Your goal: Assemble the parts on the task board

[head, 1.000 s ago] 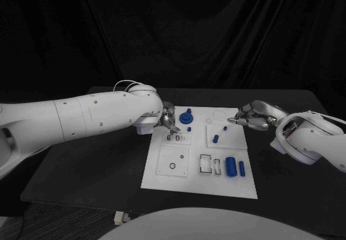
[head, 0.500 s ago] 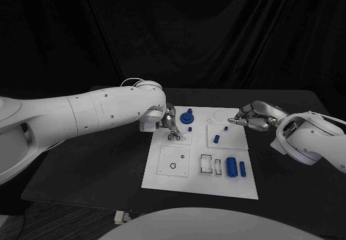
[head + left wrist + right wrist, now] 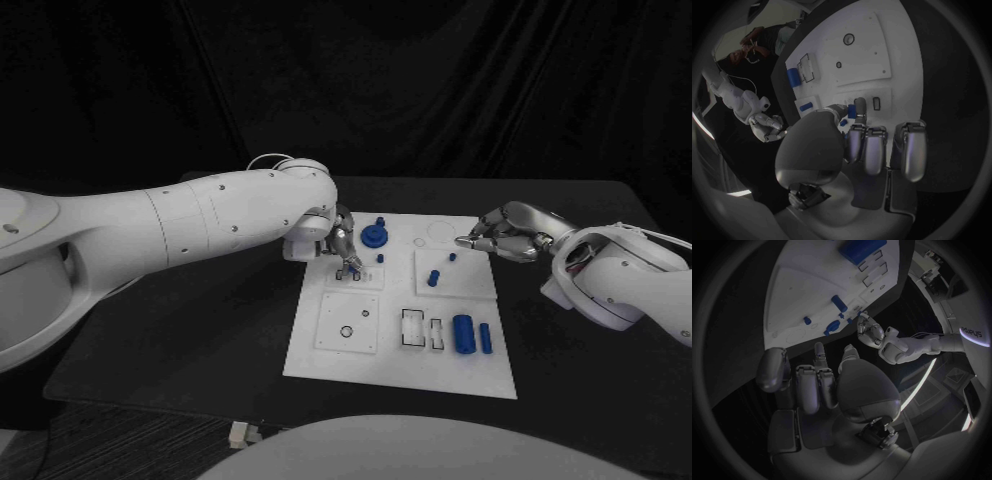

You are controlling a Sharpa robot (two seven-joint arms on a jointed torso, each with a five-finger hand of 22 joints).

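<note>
- No legible writing on the white rectangular task board (image 3: 408, 352), centre of frame on the black surface (image 3: 188, 340).
- Left robot hand (image 3: 336, 238): fingertips pinch a small blue peg (image 3: 353, 265) at the board's upper-left; versus the earlier frame, the arm has swung further in.
- Right robot hand (image 3: 503, 233): unchanged, fingers curled together, empty, at the board's upper-right edge.
- Count: one round blue knob (image 3: 374, 236), one large blue cylinder (image 3: 463, 333), one slim blue bar (image 3: 485, 338).
</note>
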